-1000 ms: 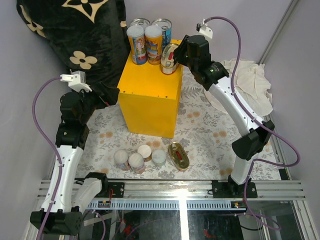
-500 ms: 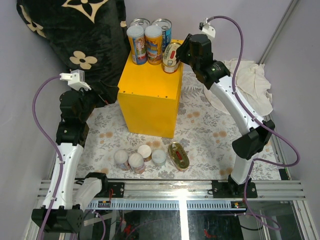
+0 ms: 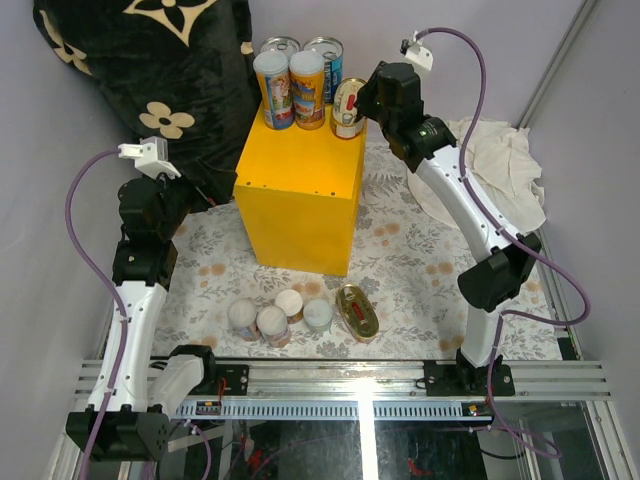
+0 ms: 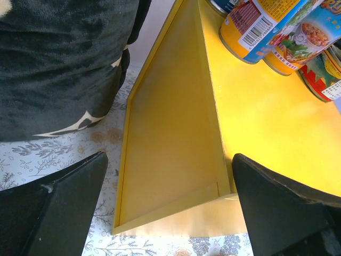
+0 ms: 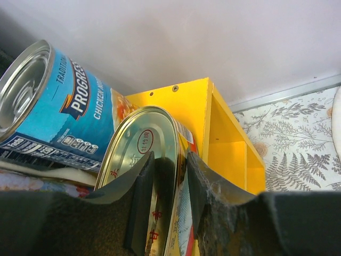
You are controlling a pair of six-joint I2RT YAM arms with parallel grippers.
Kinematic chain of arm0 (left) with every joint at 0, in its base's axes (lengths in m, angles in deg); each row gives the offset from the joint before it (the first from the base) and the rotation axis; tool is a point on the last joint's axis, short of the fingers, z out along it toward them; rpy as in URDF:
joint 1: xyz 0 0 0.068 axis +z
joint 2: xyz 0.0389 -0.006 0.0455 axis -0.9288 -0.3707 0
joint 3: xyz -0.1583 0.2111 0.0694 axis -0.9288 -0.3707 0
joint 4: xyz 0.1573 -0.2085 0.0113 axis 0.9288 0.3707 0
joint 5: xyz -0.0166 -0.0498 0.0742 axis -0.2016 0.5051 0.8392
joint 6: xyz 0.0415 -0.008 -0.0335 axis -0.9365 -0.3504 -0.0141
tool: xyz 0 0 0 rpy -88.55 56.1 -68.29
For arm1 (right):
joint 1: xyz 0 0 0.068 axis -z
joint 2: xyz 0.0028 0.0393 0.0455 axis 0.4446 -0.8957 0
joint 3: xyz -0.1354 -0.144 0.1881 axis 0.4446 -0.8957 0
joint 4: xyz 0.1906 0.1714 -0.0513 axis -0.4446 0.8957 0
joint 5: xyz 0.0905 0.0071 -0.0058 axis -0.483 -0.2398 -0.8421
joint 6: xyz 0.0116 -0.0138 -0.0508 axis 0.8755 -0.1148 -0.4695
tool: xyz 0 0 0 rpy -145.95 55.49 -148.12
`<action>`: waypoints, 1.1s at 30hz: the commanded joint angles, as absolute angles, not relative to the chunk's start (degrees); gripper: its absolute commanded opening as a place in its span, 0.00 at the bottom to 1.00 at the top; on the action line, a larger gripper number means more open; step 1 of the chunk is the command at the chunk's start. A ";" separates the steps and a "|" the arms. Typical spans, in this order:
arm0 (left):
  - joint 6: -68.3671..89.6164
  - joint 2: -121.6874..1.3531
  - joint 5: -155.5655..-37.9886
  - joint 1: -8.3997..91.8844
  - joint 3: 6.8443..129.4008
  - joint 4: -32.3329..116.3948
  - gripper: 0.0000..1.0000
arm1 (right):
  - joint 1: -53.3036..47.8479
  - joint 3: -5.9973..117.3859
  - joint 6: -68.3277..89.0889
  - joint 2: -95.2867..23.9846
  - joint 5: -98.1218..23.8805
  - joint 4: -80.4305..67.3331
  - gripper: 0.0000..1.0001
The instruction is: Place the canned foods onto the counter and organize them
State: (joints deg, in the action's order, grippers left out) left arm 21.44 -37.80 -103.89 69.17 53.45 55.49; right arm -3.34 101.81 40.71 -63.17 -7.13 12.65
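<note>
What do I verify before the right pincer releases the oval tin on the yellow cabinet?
1. Right pincer shut on flat oval gold tin: ok.
2. Tin above the top of the bright yellow wooden cabinet: ok.
3. Tin's lower edge resting on that top: cannot tell.
4. Tin stable if released: not ok, it stands on edge and would likely tip.
5. Gap to tall blue-labelled can: cannot tell.
6. Left pincer open, off the cabinet top: ok.

Bright and even throughout, lit from above. Soft shadow at the foot of the yellow cabinet (image 3: 300, 200). Strong glare on the metal rail (image 3: 365, 385). Blur on the dark fingers (image 4: 64, 213) up close in both wrist views.
</note>
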 commanded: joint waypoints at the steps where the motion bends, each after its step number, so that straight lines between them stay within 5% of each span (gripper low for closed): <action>1: 19.38 -39.76 -103.93 70.08 52.20 61.72 1.00 | -2.74 103.84 39.51 -65.53 -3.36 13.03 0.37; 17: 20.03 -41.64 -105.63 71.35 52.27 61.27 1.00 | -2.79 103.39 44.81 -66.78 -0.65 11.96 0.38; 26: 20.14 -41.41 -105.95 71.57 52.12 61.19 1.00 | -2.82 98.72 42.83 -61.56 -3.65 10.06 0.82; 33: 20.27 -40.89 -106.11 71.67 51.85 61.01 1.00 | -2.79 92.39 44.11 -57.14 -5.39 6.96 0.71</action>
